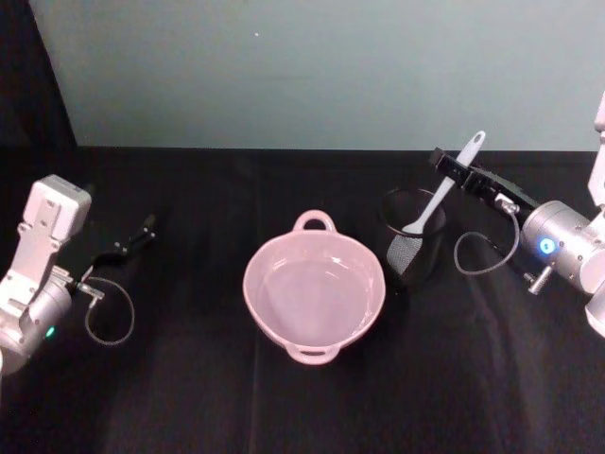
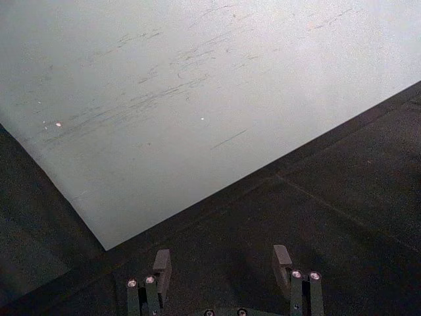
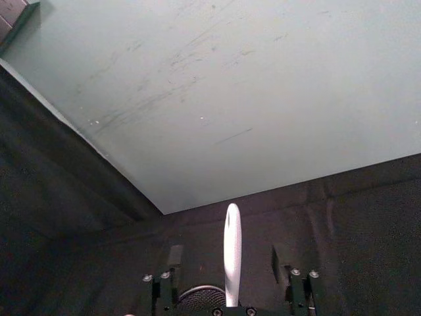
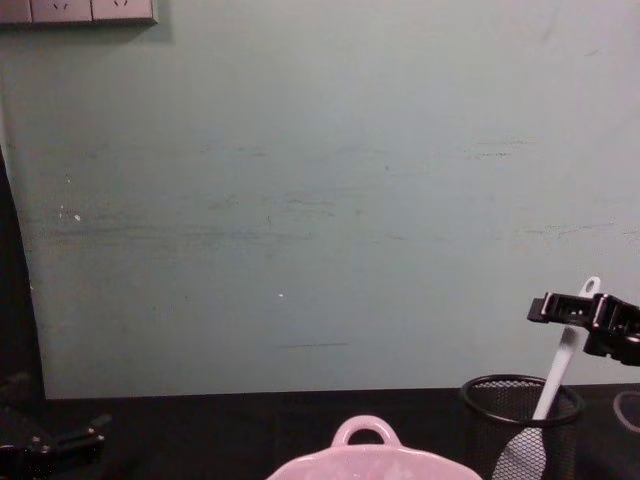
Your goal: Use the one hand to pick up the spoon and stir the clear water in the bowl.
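The pale pink bowl sits mid-table with clear water in it; its rim handle shows in the chest view. The white spoon stands tilted in a black wire-mesh cup just right of the bowl. My right gripper hovers at the spoon's upper handle. In the right wrist view the spoon rises between the right gripper's spread fingers without touching them. The chest view shows the right gripper beside the spoon. My left gripper rests open at the far left.
A black cloth covers the table, and a pale green wall stands close behind it. The mesh cup stands almost against the bowl's right side. Cables loop near both wrists. The left gripper holds nothing.
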{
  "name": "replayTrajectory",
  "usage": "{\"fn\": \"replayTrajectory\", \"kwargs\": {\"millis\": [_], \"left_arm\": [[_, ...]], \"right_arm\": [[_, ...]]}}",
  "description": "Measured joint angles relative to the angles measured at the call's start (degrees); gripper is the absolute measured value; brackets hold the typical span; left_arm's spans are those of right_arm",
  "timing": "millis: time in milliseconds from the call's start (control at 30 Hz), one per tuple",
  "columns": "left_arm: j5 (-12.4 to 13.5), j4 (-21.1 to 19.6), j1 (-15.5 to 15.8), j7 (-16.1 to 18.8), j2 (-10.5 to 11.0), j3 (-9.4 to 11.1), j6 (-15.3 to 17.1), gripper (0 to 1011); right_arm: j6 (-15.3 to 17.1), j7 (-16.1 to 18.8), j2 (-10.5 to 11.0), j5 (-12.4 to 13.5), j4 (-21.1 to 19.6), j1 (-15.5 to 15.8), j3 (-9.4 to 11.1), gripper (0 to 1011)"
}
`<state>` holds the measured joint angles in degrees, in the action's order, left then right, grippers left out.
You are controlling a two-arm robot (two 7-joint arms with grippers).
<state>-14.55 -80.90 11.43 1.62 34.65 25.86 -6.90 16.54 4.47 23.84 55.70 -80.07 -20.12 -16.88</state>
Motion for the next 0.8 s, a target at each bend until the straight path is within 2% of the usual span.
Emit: {"fn": "replayTrajectory", "kwargs": {"millis": [33, 100, 133, 167, 467, 567, 667, 800], "left_arm": [[0.0, 0.0, 0.0, 0.0, 0.0, 0.0, 0.0, 1011], [0.0, 0.0, 0.0, 0.0, 0.0, 0.0, 0.0, 1011], [0.0, 0.0, 0.0, 0.0, 0.0, 0.0, 0.0, 1011], [0.0, 0.0, 0.0, 0.0, 0.0, 0.0, 0.0, 1011], [0.0, 0.0, 0.0, 0.0, 0.0, 0.0, 0.0, 1011], [0.0, 0.0, 0.0, 0.0, 0.0, 0.0, 0.0, 1011], [0.0, 0.0, 0.0, 0.0, 0.0, 0.0, 0.0, 1011], [0.0, 0.0, 0.0, 0.0, 0.0, 0.0, 0.0, 1011]], "right_arm": [[0.0, 0.0, 0.0, 0.0, 0.0, 0.0, 0.0, 837], [0.1, -0.1, 0.0, 0.0, 0.0, 0.0, 0.0, 802], [0.1, -0.1, 0.0, 0.0, -0.1, 0.0, 0.0, 747], [0.1, -0.2, 0.0, 0.0, -0.1, 0.0, 0.0, 747], [0.2, -0.3, 0.0, 0.0, -0.1, 0.0, 0.0, 426], [0.2, -0.3, 0.0, -0.1, -0.1, 0.0, 0.0, 367], [0.3, -0.3, 0.0, -0.1, -0.1, 0.0, 0.0, 244], [0.3, -0.3, 0.0, -0.1, -0.2, 0.0, 0.0, 138]]}}
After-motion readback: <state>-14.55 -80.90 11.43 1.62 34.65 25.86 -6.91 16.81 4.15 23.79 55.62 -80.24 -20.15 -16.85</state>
